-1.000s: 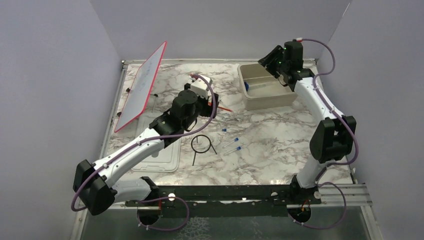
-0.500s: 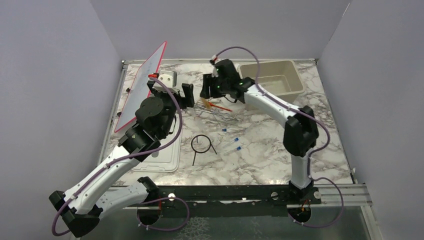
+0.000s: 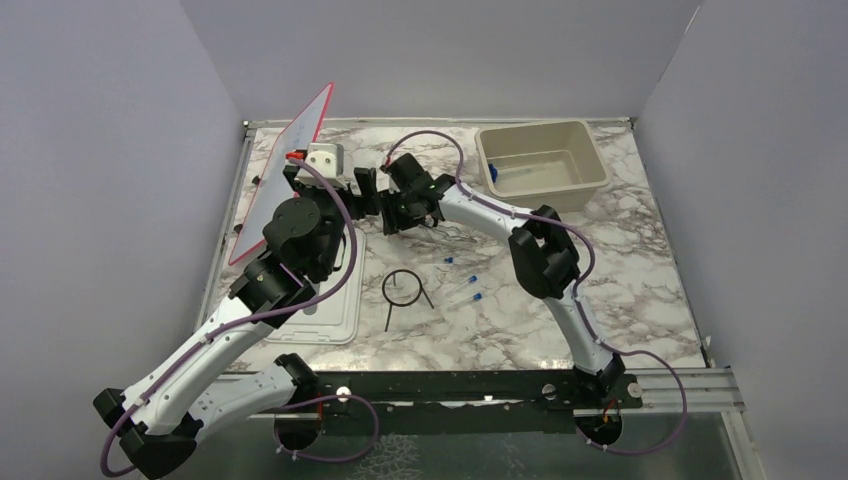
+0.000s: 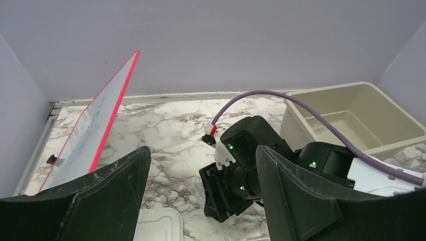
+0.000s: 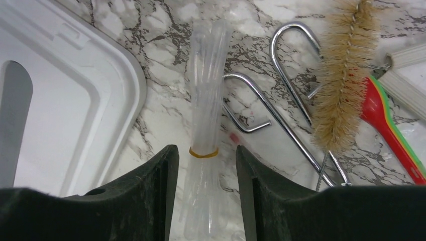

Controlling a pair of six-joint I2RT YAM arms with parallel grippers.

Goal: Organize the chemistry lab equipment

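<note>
My right gripper [image 5: 205, 150] is open and low over the table. A bundle of clear thin tubes [image 5: 206, 115] held by a yellow band lies between its fingers with gaps on both sides. Silvery wire tongs [image 5: 281, 100], a bristle brush [image 5: 344, 75] and the orange-red stick [image 5: 389, 128] lie to the right. In the top view the right gripper [image 3: 392, 210] is left of centre and my left gripper [image 3: 330, 180] is open and empty beside it. The black wire ring [image 3: 403, 288] and blue-capped tubes [image 3: 466, 291] lie nearer. A small blue piece [image 3: 494, 173] sits in the tub.
The beige tub [image 3: 585, 150] stands at the back right. Its white slotted lid [image 3: 320, 305] lies flat at the left, close to the right gripper [image 5: 60, 100]. The red-framed board [image 3: 285, 170] leans at the back left. The right arm's wrist [image 4: 246, 165] shows in the left wrist view.
My right arm has swung from the tub at the back right across to the left and come down over the tube bundle. My left arm has drawn back toward the board.
</note>
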